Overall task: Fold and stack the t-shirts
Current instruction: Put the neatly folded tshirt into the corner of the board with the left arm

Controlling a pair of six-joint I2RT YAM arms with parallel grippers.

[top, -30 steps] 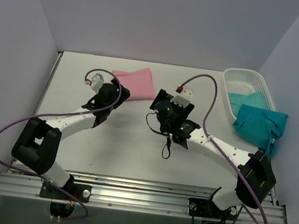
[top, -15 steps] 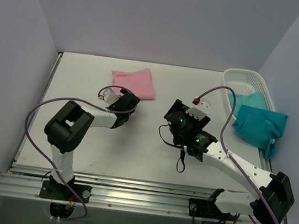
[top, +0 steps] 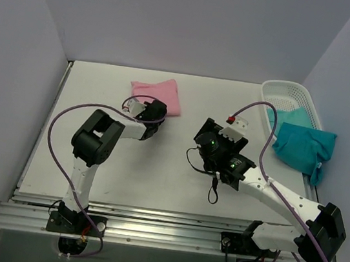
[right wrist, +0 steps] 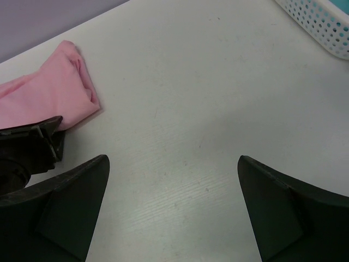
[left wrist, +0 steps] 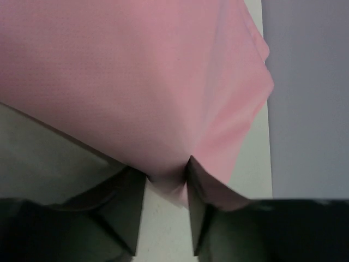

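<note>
The folded light pink t-shirt [top: 157, 96] lies at the back middle of the table. My left gripper [top: 156, 111] sits at its near edge; in the left wrist view the pink t-shirt [left wrist: 120, 71] fills the upper left and middle of the frame and its hem is bunched between the two dark fingertips of the left gripper [left wrist: 166, 169]. Teal t-shirts sit at the right, one [top: 292, 116] inside the basket and one [top: 303, 148] draped over its near rim. My right gripper [top: 211, 128] hovers over bare table mid-right, and the right wrist view shows the right gripper [right wrist: 173, 159] wide open and empty, the pink t-shirt [right wrist: 49, 93] to its left.
A white lattice basket [top: 288, 89] stands against the right wall, and its corner [right wrist: 322, 22] shows in the right wrist view. The left arm is folded back on itself at the left. Grey walls enclose the table on three sides.
The left arm folded in and its gripper reached the pink t-shirt's near edge, its jaws closing on the fabric. The right gripper drew back to the right, away from the shirt, still open.
</note>
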